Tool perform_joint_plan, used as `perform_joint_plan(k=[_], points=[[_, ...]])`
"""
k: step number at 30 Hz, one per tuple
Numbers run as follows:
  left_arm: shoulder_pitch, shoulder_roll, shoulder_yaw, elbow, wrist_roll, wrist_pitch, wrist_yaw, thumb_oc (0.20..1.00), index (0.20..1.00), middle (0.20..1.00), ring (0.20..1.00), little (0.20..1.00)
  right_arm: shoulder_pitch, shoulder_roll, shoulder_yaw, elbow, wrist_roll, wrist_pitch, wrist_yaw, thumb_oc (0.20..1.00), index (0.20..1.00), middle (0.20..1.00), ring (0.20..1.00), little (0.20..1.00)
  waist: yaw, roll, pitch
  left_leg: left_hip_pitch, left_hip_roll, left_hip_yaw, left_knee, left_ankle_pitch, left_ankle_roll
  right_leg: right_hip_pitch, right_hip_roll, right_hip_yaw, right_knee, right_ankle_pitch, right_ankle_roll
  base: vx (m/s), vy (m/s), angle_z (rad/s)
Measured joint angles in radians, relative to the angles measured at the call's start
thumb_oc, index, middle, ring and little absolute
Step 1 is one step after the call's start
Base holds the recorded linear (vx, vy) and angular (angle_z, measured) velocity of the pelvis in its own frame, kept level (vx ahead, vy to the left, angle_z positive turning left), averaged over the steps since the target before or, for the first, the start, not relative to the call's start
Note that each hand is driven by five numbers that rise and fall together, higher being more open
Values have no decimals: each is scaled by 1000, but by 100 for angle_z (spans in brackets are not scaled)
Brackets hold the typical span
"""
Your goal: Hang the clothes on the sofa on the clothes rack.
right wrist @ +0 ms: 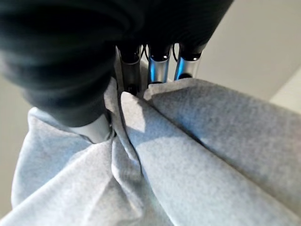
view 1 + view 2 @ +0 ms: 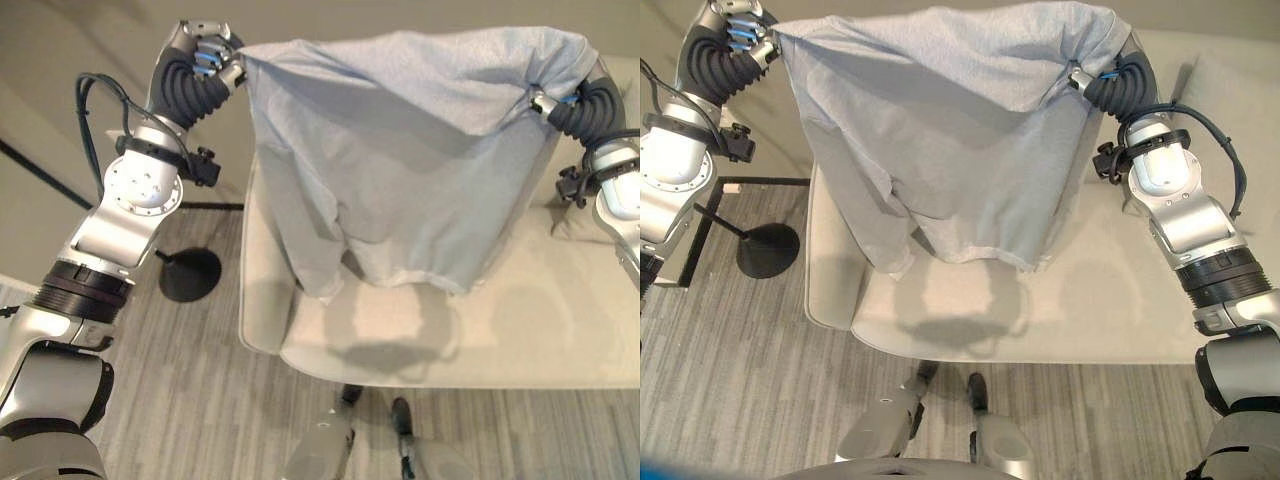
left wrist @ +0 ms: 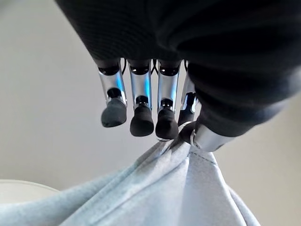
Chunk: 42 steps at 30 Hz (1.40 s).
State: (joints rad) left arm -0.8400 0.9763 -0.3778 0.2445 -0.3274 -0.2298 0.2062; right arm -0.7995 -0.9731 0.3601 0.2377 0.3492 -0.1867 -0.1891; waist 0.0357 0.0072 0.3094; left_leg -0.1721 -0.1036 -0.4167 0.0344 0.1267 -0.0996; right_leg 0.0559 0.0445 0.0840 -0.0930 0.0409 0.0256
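Overhead, a pale grey-blue garment [image 2: 400, 160] is hanging stretched between the two raised hands, lifted clear of the cream sofa [image 2: 560, 330] beneath it. Seen from the head camera, the left hand [image 2: 210, 55] is sitting at about ten o'clock, its fingers [image 3: 141, 120] curling down toward the thumb and pinching a gathered corner of the cloth, which is bunching into folds right at the grasp. At about two o'clock the right hand [image 2: 1090, 80] is gripping the opposite corner; in its wrist view the fabric is wrapping over the fingers [image 1: 157, 70] and being pressed against the thumb, so only the upper parts of the fingers are showing above the cloth. Between the two grips the top edge is stretched nearly straight, and the body of the garment is draping down toward six o'clock, its lower hem and one loose sleeve dangling just above the sofa seat and casting a soft shadow on the cushion. Off at about eight o'clock, a round black base [image 2: 190, 275] with a thin black pole rising from it is standing on the grey wood-look floor [image 2: 180, 400] beside the sofa's left edge.
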Motion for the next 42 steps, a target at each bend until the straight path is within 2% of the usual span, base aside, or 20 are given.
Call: perform_joint_plan(k=[3, 8, 9, 12, 13, 14, 17, 18, 19, 20, 21, 24, 29, 31, 37, 38, 39, 40, 41, 42], points=[[82, -12, 48, -10, 24, 0, -12, 200, 200, 200, 200, 200, 30, 0, -8, -27, -22, -1, 1, 200, 200, 200, 200, 200, 5, -2, -15, -4, -3, -32, 10, -15, -22, 25, 9, -49, -3, -8, -12, -136, -57, 56], [184, -13, 135, -67, 42, -1, -19, 200, 200, 200, 200, 200, 64, -1, -47, -90, -77, -9, 1, 200, 200, 200, 200, 200, 1, -7, -20, -31, 94, 251, 0, -108, -18, 56, -15, -167, 7, -22, -36, -105, 13, 66], [204, -13, 152, -66, 61, -1, -19, 200, 200, 200, 200, 200, 85, 3, -69, -125, -84, -9, 1, 200, 200, 200, 200, 200, 4, -21, -18, -37, 87, 276, 51, -119, -3, 79, -48, -202, 3, -28, -43, -59, 50, 59], [219, -13, 160, -60, 69, -1, -20, 200, 200, 200, 200, 200, 119, 16, -88, -162, -117, -14, 1, 200, 200, 200, 200, 200, 19, -89, -39, -38, 89, 256, 155, -134, -27, 101, -137, -236, 3, -30, -42, -17, 74, 49], [219, -15, 162, -58, 69, -1, -20, 200, 200, 200, 200, 200, 119, 8, -90, -165, -117, -16, 1, 200, 200, 200, 200, 200, 3, -86, -42, -4, 113, 238, 140, -126, -16, 121, -141, -254, 8, -42, -26, 52, 184, 69], [236, -16, 173, -67, 74, -7, -22, 200, 200, 200, 200, 200, 140, 10, -125, -179, -155, -15, -1, 200, 200, 200, 200, 200, -4, -71, -57, 43, 185, 243, 179, -154, 11, 162, -161, -288, 5, -55, -5, 67, 211, 53], [286, -18, 194, -83, 75, -13, -24, 200, 200, 200, 200, 200, 194, 5, -148, -235, -196, -27, -8, 200, 200, 200, 200, 200, -24, -64, -106, 111, 283, 292, 155, -158, -4, 197, -190, -311, 10, -63, 7, 58, 181, 46], [289, -21, 194, -85, 75, -12, -26, 200, 200, 200, 200, 200, 195, -5, -150, -244, -202, -27, -8, 200, 200, 200, 200, 200, -33, -45, -116, 128, 304, 292, 124, -114, 36, 203, -187, -314, 20, -66, 13, 69, 261, 45], [295, -26, 195, -87, 76, -12, -27, 200, 200, 200, 200, 200, 199, -10, -158, -252, -225, -27, -10, 200, 200, 200, 200, 200, -42, -33, -125, 154, 292, 270, 98, -134, 4, 204, -190, -315, 38, -74, 26, 24, 178, 61], [297, -40, 195, -87, 76, -11, -26, 200, 200, 200, 200, 200, 208, -9, -160, -261, -242, -30, -14, 200, 200, 200, 200, 200, -54, -26, -123, 172, 272, 259, 70, -140, -7, 168, -217, -317, 107, -108, 56, 50, 285, 68], [298, -50, 197, -85, 76, -9, -25, 200, 200, 200, 200, 200, 207, -15, -159, -261, -274, -34, -13, 200, 200, 200, 200, 200, -55, -26, -128, 168, 261, 236, 60, -139, -7, 165, -203, -305, 55, -133, 68, 28, 217, 64], [304, -46, 198, -84, 76, -9, -23, 200, 200, 200, 200, 200, 194, -11, -159, -261, -332, -36, -21, 200, 200, 200, 200, 200, -48, -59, -151, 146, 156, 175, 23, -127, 0, 138, -193, -266, -11, -39, 42, 69, 339, 97], [284, 28, 222, -92, 76, -18, -15, 200, 200, 200, 200, 200, 176, -4, -158, -262, -435, -43, -44, 200, 200, 200, 200, 200, 51, -79, -170, 83, 122, 182, 89, -154, 10, 116, -231, -300, -6, 9, 66, 49, 407, 27], [235, 28, 159, -76, 75, -25, -14, 200, 200, 200, 200, 200, 173, 17, -157, -266, -463, -29, -69, 200, 200, 200, 200, 200, 45, -88, -205, 23, 105, 204, 106, -149, 28, 91, -254, -326, -6, -22, 34, -5, 481, 40], [176, 26, 118, -78, 76, -45, -10, 200, 200, 200, 200, 200, 147, 80, -115, -258, -517, 14, -95, 200, 200, 200, 200, 200, 37, -87, -208, -27, 5, 280, 90, -107, 107, -38, -370, -301, 88, 45, 74, -46, 337, -16], [164, 27, 109, -81, 83, -45, -11, 200, 200, 200, 200, 200, 127, 92, -102, -259, -544, 18, -96, 200, 200, 200, 200, 200, 31, -84, -207, -34, -12, 294, 87, -112, 132, -60, -388, -301, 103, 63, 49, -10, 257, -26], [154, 13, 107, -91, 103, -45, -12, 200, 200, 200, 200, 200, 126, 78, -95, -261, -548, 26, -97, 200, 200, 200, 200, 200, 7, -70, -201, -12, -20, 285, 46, -84, 174, -105, -391, -233, 184, 89, 20, -3, 284, 5], [149, -5, 102, -94, 106, -45, -13, 200, 200, 200, 200, 200, 128, 33, -70, -261, -558, 31, -97, 200, 200, 200, 200, 200, -6, -66, -199, 51, 1, 262, -16, -56, 194, -148, -287, -99, 326, -75, 64, 37, 236, 27], [147, -24, 99, -93, 105, -44, -13, 200, 200, 200, 200, 200, 128, 6, -77, -257, -584, 30, -99, 200, 200, 200, 200, 200, -6, -67, -199, 75, 5, 248, -36, -41, 217, -181, -163, -98, 434, -183, 59, 75, 165, 29], [140, -49, 82, -88, 106, -44, -15, 200, 200, 200, 200, 200, 137, -10, -81, -257, -586, 30, -99, 200, 200, 200, 200, 200, -10, -61, -196, 82, 8, 229, -32, -35, 208, -205, -56, -68, 494, -225, 31, 93, 40, 45]])
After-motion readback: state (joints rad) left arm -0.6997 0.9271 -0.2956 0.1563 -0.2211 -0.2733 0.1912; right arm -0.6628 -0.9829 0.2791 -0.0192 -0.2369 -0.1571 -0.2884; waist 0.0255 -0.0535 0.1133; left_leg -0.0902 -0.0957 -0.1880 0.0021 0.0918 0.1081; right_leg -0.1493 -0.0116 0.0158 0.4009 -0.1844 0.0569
